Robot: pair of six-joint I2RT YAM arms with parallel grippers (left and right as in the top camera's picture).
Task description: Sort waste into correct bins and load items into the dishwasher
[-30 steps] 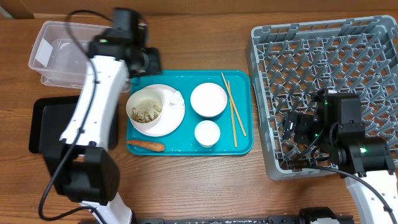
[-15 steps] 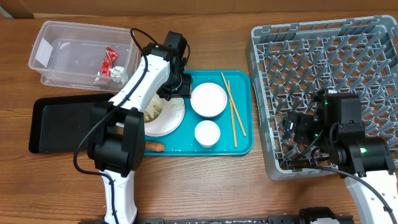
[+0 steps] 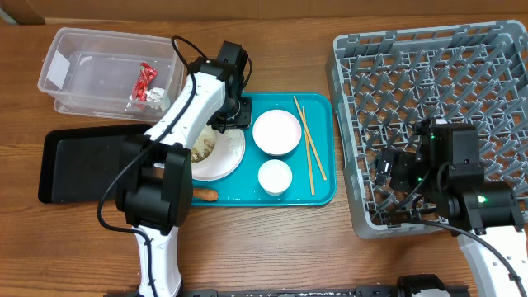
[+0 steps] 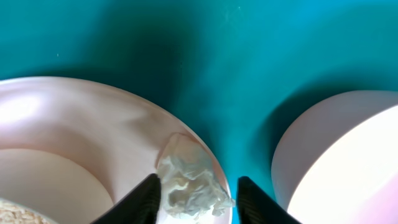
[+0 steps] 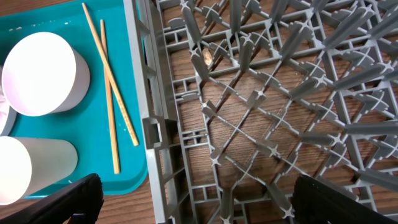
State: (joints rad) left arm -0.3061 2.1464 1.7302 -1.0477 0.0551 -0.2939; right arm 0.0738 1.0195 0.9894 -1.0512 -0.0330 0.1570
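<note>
My left gripper (image 3: 232,124) is open, low over the right edge of the round white plate (image 3: 229,162) on the teal tray. In the left wrist view its fingers (image 4: 196,202) straddle the crumpled white paper ball (image 4: 188,182) lying on the plate rim (image 4: 124,124). A bowl of pale food scraps (image 3: 200,150) sits on the plate, partly hidden by the arm. The red wrapper (image 3: 147,82) lies in the clear tub (image 3: 62,62). The carrot (image 3: 205,195) lies on the tray's front. My right gripper (image 5: 205,205) is open and empty over the grey rack (image 3: 437,74).
The teal tray (image 3: 247,194) also holds a larger white bowl (image 3: 276,132), a small white cup (image 3: 275,176) and chopsticks (image 3: 307,144). The black tray (image 3: 82,161) lies left of it, partly under my left arm. The rack wall (image 5: 152,134) stands just right of the teal tray.
My left arm has swung from over the clear tub to the teal tray and lowered around the paper ball. The red wrapper now shows in the tub. The right arm has not moved.
</note>
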